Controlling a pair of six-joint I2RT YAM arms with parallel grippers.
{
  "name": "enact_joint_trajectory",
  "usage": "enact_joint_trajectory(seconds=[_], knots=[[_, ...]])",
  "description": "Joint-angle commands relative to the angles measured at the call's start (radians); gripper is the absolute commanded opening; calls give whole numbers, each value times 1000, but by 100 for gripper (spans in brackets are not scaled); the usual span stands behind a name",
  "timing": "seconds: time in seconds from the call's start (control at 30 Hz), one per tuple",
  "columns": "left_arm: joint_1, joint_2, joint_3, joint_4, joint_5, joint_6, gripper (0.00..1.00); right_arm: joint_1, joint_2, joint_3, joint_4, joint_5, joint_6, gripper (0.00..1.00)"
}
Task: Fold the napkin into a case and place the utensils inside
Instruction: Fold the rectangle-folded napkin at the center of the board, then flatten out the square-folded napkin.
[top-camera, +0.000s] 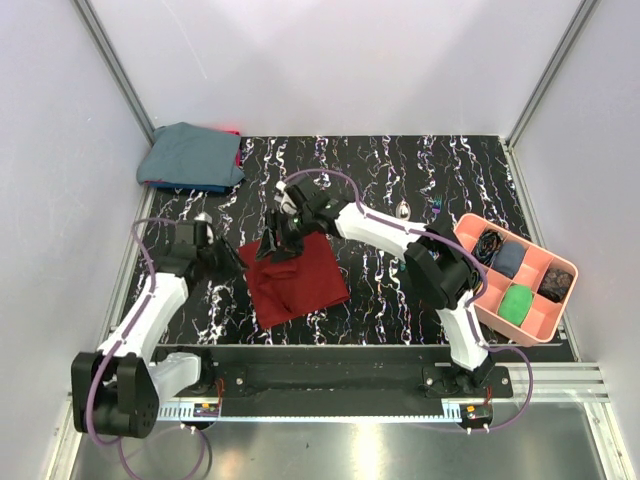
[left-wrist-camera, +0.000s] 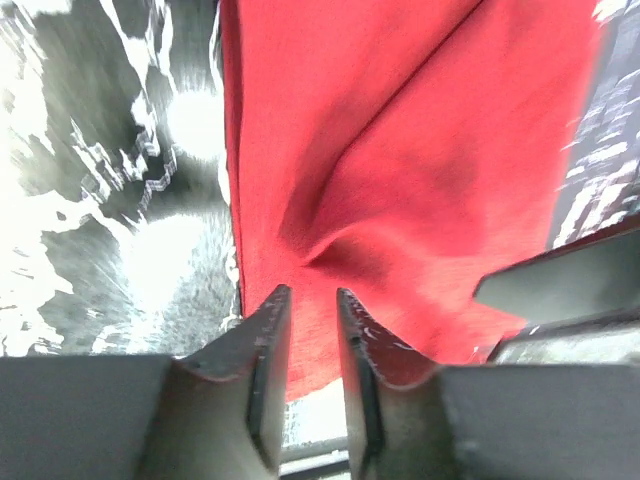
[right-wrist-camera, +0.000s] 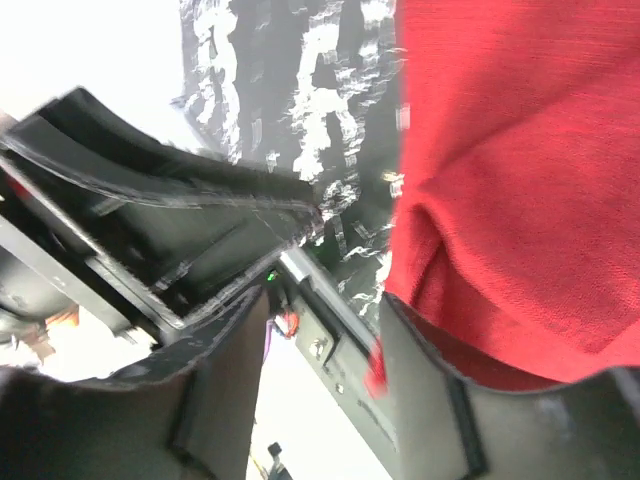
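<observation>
Napkin looks thin, limp, light — best pinched at its left-edge corners; left pincer barely parted, right pincer released wide, neither grasping it.

2 arms built alike, the left arm and the right arm: smooth white link shells between bulky black joint housings. a thin purple cable loops along each. both bases sit on a black rail at the near edge of the surface, with a pale ruled strip in front. close up, the jaws are dark grey wedges with scuffed, dusty edges.
</observation>
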Motion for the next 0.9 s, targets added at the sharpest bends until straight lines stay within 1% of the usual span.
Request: enact_joint_trajectory(seconds=[0.0, 0.07, 0.13, 0.17, 0.2, 0.23, 0.27, 0.3, 0.33, 0.37, 0.4, 0.43, 0.47, 0.5, 0.53, 0.57, 0.6, 0.67, 0.8, 0.87], knots=[[33, -36, 101, -24, 108, 118, 35, 3, -55, 69, -70, -79, -115, 60], [27, -2, 124, -22, 179, 161, 37, -7, -100, 42, -95, -40, -145, 63], [-18, 33, 163, -25, 167, 202, 41, -42, -149, 15, -132, -11, -185, 65], [-45, 41, 176, -27, 120, 213, 42, -61, -178, -29, -144, -6, -195, 66], [-111, 64, 210, -27, 94, 226, 43, -79, -192, -58, -143, 4, -213, 66], [-150, 82, 230, -30, 71, 251, 44, -111, -204, -116, -144, 9, -225, 67], [-186, 103, 254, -36, 16, 262, 44, -128, -228, -145, -150, 15, -239, 67], [-258, 154, 297, -54, -17, 272, 46, -145, -241, -176, -152, 35, -265, 67], [-289, 182, 319, -65, -47, 291, 46, -180, -258, -240, -152, 47, -271, 66], [-321, 208, 339, -76, -136, 299, 47, -194, -288, -270, -149, 52, -274, 66], [-386, 260, 374, -94, -184, 308, 48, -210, -304, -296, -149, 55, -291, 66], [-417, 286, 390, -100, -221, 327, 49, -219, -314, -320, -147, 63, -296, 66], [-444, 314, 405, -106, -317, 334, 49, -227, -337, -359, -147, 70, -301, 65], [-493, 364, 428, -112, -362, 341, 49, -227, -347, -371, -147, 77, -314, 65], [-512, 389, 440, -120, -402, 351, 50, -227, -354, -392, -147, 72, -320, 64], [-532, 410, 462, -123, -475, 361, 51, -228, -371, -405, -143, 67, -322, 64], [-565, 456, 469, -122, -509, 371, 51, -227, -382, -417, -135, 66, -319, 64], [-593, 502, 509, -125, -572, 394, 52, -228, -411, -465, -98, 58, -313, 64], [-647, 617, 578, -139, -574, 422, 52, -227, -408, -506, -74, 38, -302, 64], [-648, 642, 600, -149, -559, 413, 51, -225, -403, -514, -60, 32, -298, 63]])
